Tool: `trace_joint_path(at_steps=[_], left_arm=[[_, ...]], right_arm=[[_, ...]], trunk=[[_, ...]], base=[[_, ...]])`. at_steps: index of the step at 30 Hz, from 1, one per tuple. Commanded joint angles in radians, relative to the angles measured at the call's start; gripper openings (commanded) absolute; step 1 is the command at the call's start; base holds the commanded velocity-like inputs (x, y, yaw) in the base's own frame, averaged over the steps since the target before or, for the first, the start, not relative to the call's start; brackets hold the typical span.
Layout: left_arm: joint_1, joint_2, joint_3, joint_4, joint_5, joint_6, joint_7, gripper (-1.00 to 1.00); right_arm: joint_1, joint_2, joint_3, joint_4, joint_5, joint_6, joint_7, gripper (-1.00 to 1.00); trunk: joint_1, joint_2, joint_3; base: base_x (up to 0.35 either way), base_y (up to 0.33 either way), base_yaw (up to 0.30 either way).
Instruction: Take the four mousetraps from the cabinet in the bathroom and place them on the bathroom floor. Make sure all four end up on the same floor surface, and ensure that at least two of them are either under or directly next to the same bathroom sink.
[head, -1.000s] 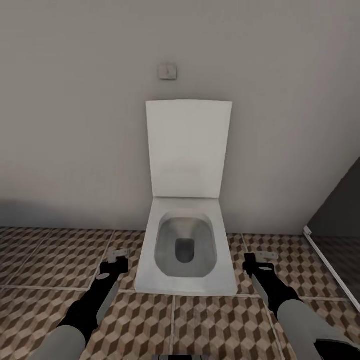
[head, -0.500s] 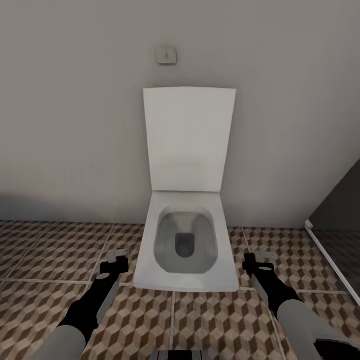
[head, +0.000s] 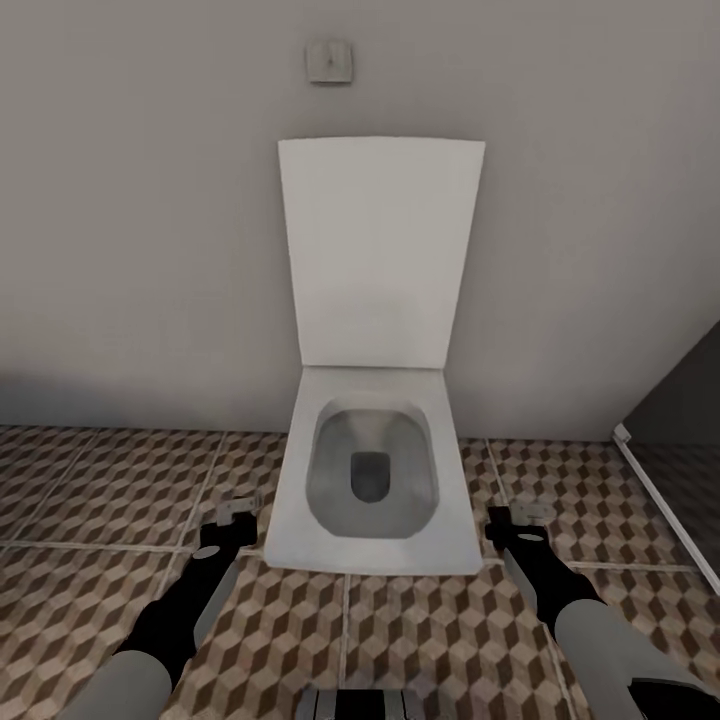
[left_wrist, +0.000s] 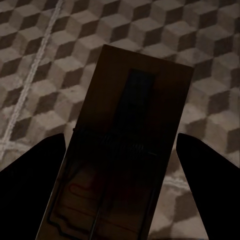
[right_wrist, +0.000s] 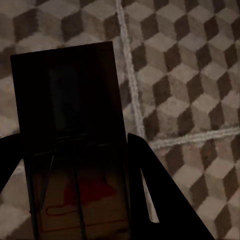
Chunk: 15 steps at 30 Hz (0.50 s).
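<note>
My left gripper (head: 236, 512) hangs low over the bathroom floor (head: 90, 500), left of a white toilet, shut on a mousetrap (head: 240, 506). In the left wrist view that mousetrap (left_wrist: 131, 125) is a tan board with dark wire and a red outline, held between the dark fingers (left_wrist: 35, 165) of the left gripper (left_wrist: 122, 147). Right of the toilet, my right gripper (head: 522, 520) is shut on a second mousetrap (head: 530, 514). The right wrist view shows this mousetrap (right_wrist: 70, 100), with its red mark, in the right gripper (right_wrist: 75, 157). The cabinet and sink are out of view.
A square white toilet (head: 372, 470) with its lid up stands against the grey wall straight ahead, between my two arms. A flush plate (head: 328, 60) sits on the wall above it. A dark glass partition with a white rail (head: 665, 500) runs along the right.
The whole picture has shifted: the toilet has grown and its lid sits higher, so the camera has moved closer. Both arms hold the same pose with their mousetraps.
</note>
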<state>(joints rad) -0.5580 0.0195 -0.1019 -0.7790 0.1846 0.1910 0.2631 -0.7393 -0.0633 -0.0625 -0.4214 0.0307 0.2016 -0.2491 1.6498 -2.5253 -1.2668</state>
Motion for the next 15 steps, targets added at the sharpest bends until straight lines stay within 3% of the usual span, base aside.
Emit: trace_joint_path(at_steps=[1,15], left_arm=[[0.000,0.002,-0.007,-0.002,0.010,0.004,0.010,-1.00],[0.000,0.001,-0.007,-0.002,0.012,0.004,0.010,-1.00]], right_arm=[[0.000,0.000,-0.002,-0.002,0.000,0.005,-0.001,-1.00],[0.000,0.000,-0.003,-0.002,-0.001,0.005,-0.001,-1.00]], trunk=[[0.000,-0.001,-0.005],[0.006,-0.004,-0.059]], base=[[0.000,0.000,0.000],[0.000,0.000,0.000]])
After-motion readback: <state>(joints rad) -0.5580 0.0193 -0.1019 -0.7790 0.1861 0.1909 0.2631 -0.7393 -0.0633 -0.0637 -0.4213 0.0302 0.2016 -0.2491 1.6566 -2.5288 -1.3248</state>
